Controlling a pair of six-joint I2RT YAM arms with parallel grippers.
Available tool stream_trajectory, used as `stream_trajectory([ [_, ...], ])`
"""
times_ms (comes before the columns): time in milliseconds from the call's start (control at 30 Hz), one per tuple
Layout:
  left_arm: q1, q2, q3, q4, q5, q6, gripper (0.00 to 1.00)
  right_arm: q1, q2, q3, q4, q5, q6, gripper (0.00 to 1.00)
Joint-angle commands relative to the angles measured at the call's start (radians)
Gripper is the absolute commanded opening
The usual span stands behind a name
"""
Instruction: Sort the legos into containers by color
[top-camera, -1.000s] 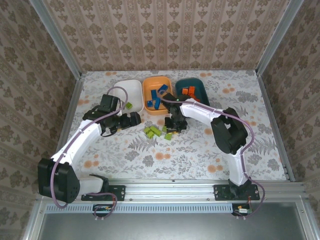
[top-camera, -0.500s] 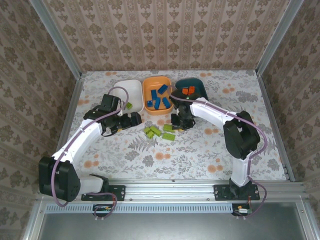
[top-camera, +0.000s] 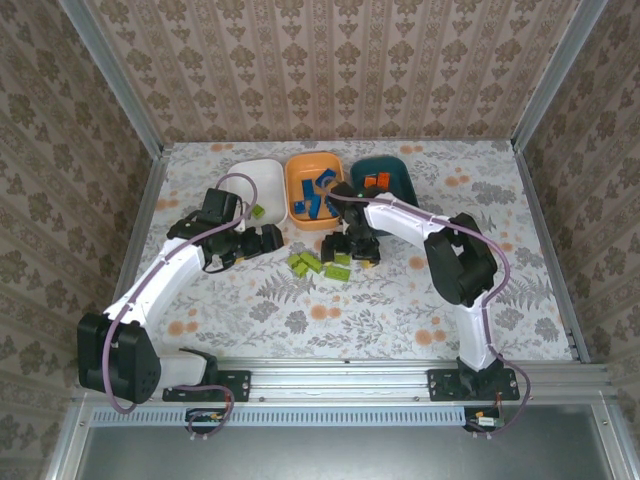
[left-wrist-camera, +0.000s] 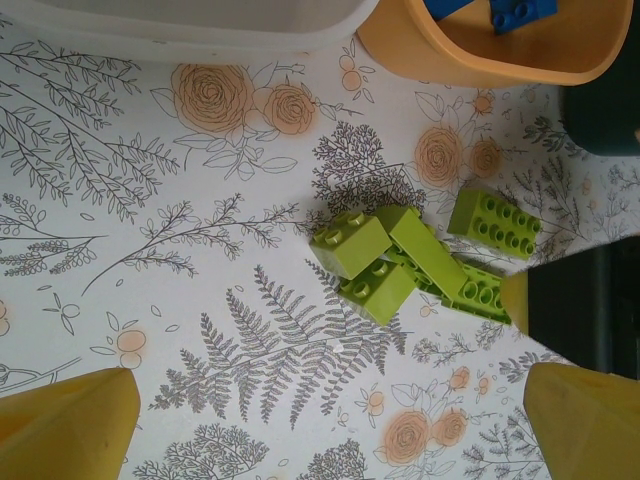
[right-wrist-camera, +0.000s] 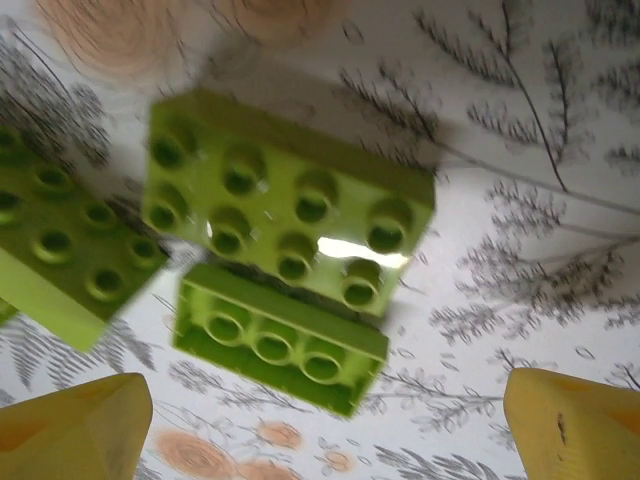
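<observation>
Floral table (top-camera: 330, 310) carries three bowls (top-camera: 290, 192) and lime bricks (top-camera: 307, 262).

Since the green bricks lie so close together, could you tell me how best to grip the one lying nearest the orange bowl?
Probably grip that green brick across its two long sides, coming down from above: it lies flat, studs up, with bare table along the far one only, another green brick close against the near one.

overall: bright, even, diffuse light; no hard shadows on the table (top-camera: 400, 300).
top view: sharp edge to edge; soft shadows hug the arms.
left wrist: in focus; lime green bricks (left-wrist-camera: 420, 262) crisp, with short soft shadows beside them; left gripper fingertips (left-wrist-camera: 70, 425) soft at the bottom corners.
right wrist: smeared and blurry overall; white glare streak on the large lime green brick (right-wrist-camera: 290, 220), grey shadow along its upper edge; right gripper fingertips (right-wrist-camera: 75, 425) out of focus.
</observation>
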Motion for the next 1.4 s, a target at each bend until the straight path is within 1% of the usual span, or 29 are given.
stream_trajectory([
  [0, 0.010, -0.024, 0.011, -0.035, 0.002, 0.033, 1.00, 0.007, 0.045, 0.078, -0.053, 0.020, 0.076, 0.92],
  [267, 0.048, -0.070, -0.014, -0.057, 0.012, 0.052, 1.00, 0.006, 0.161, 0.213, -0.137, 0.092, 0.149, 0.88],
  [400, 0.073, -0.083, -0.026, -0.065, 0.024, 0.067, 1.00, 0.006, 0.189, 0.235, -0.149, 0.123, 0.165, 0.85],
  [567, 0.092, -0.086, -0.040, -0.060, 0.039, 0.073, 1.00, 0.006, 0.215, 0.241, -0.135, 0.124, 0.180, 0.79],
  [600, 0.093, -0.087, -0.042, -0.057, 0.041, 0.073, 1.00, 0.005, 0.220, 0.242, -0.134, 0.124, 0.184, 0.77],
  [667, 0.098, -0.085, -0.045, -0.052, 0.045, 0.074, 1.00, 0.004, 0.225, 0.247, -0.134, 0.119, 0.188, 0.68],
  [767, 0.099, -0.082, -0.046, -0.046, 0.047, 0.073, 1.00, 0.003, 0.217, 0.250, -0.136, 0.117, 0.188, 0.59],
  [900, 0.099, -0.080, -0.044, -0.037, 0.048, 0.072, 1.00, 0.000, 0.168, 0.244, -0.119, 0.109, 0.175, 0.52],
  [967, 0.099, -0.080, -0.041, -0.038, 0.047, 0.071, 1.00, -0.003, 0.133, 0.238, -0.077, 0.069, 0.170, 0.52],
  [1133, 0.110, -0.105, -0.027, -0.049, 0.041, 0.056, 1.00, -0.012, 0.072, 0.261, 0.123, -0.143, 0.210, 0.49],
  [1200, 0.119, -0.129, -0.023, -0.056, 0.038, 0.051, 1.00, -0.014, 0.090, 0.299, 0.232, -0.258, 0.263, 0.48],
  [1267, 0.129, -0.152, -0.020, -0.067, 0.037, 0.050, 1.00, -0.011, 0.123, 0.343, 0.339, -0.348, 0.334, 0.48],
  [1333, 0.138, -0.178, -0.019, -0.075, 0.036, 0.055, 1.00, -0.006, 0.177, 0.413, 0.421, -0.408, 0.398, 0.47],
  [1367, 0.143, -0.194, -0.019, -0.077, 0.035, 0.058, 1.00, -0.003, 0.213, 0.464, 0.427, -0.420, 0.418, 0.47],
])
